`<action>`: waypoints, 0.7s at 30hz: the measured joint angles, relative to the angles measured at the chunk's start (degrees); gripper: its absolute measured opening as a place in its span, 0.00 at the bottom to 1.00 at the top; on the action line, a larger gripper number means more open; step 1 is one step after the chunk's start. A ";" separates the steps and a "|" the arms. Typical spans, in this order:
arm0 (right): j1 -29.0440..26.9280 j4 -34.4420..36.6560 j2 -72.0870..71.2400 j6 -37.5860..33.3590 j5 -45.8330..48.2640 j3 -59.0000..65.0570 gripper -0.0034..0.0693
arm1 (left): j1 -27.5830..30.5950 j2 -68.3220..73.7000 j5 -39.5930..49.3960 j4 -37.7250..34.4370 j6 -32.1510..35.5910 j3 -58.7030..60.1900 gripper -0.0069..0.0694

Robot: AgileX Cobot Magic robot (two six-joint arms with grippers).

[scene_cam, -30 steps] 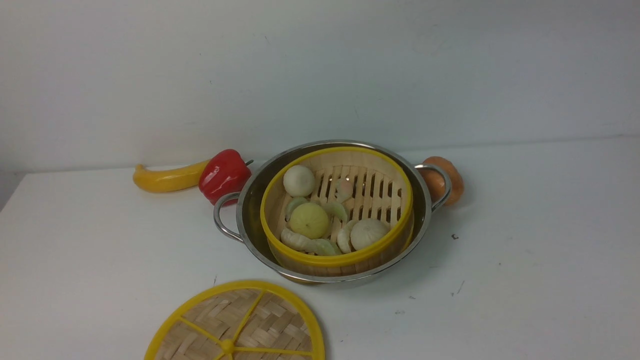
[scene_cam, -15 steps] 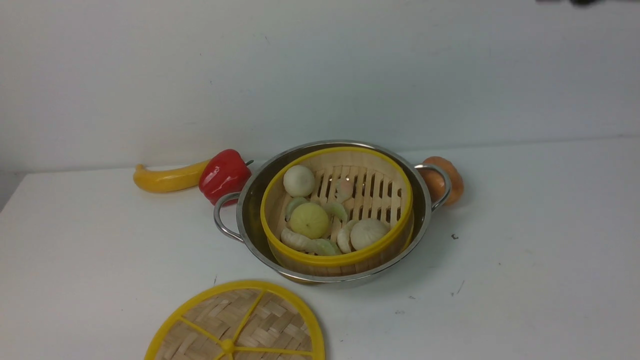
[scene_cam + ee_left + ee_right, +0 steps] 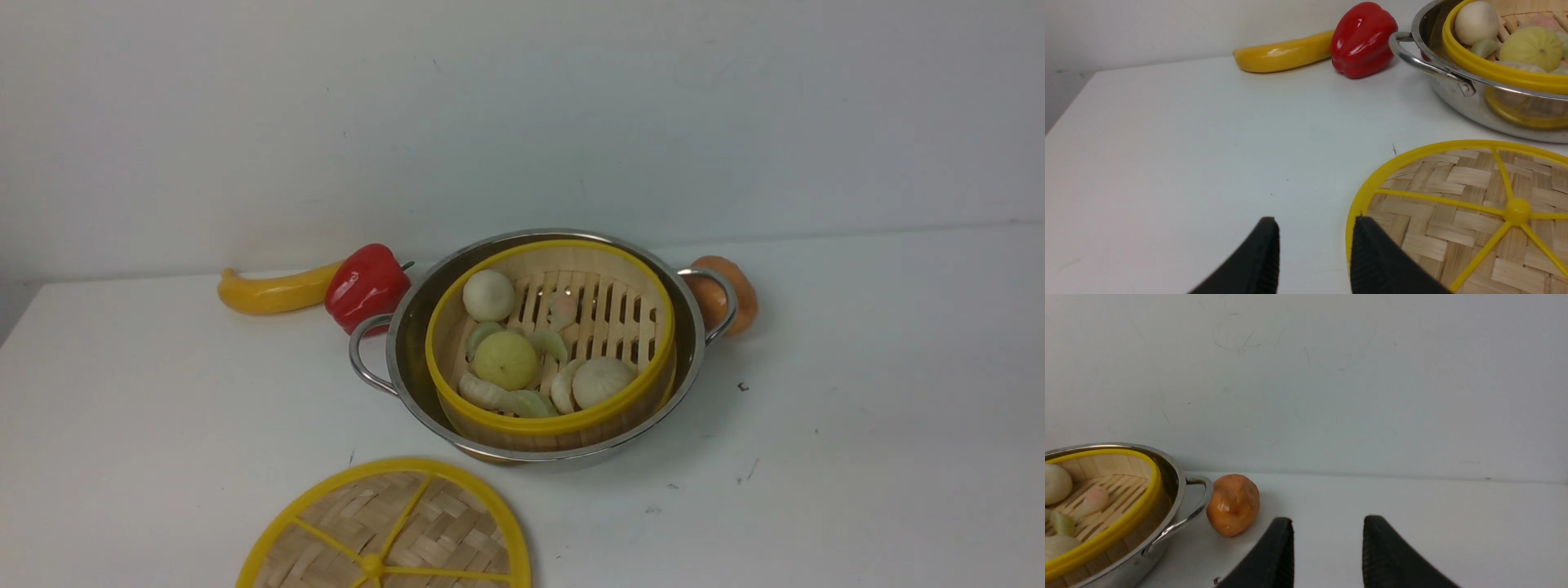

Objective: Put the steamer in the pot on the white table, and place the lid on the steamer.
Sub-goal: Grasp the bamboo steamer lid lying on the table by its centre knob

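Seeing steamer (image 3: 563, 425) seated in pot (image 3: 408, 327) on white table (image 3: 857, 408), lid (image 3: 392, 531) flat nearer robot. Reading left gripper (image 3: 1315, 222) as spread, empty, at lid rim; right gripper (image 3: 1327, 520) also spread, empty, but away from lid. Noting red pepper (image 3: 366, 286), yellow banana (image 3: 269, 296) beside left handle; orange lump (image 3: 731, 298) beside right.

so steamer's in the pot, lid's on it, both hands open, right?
No: the lid is off the steamer, lying flat on the white table in front of the pot, per the front view. Steamer in pot, left hand and right hand open: correct.
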 joint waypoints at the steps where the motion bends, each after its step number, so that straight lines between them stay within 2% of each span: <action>1: -0.05 0.06 -3.37 0.11 1.35 1.48 0.39 | 0.00 0.00 0.00 0.00 0.00 0.00 0.41; 11: -0.11 -0.44 -19.03 1.41 23.66 -1.07 0.39 | 0.00 0.00 0.00 0.00 0.00 0.00 0.41; 15: -0.11 -5.04 -26.84 2.07 27.84 -1.62 0.39 | 0.00 0.00 0.00 0.00 0.00 0.00 0.41; 21: -0.11 -10.09 -31.20 3.77 30.67 -0.86 0.39 | 0.00 0.00 0.00 0.00 0.00 0.00 0.41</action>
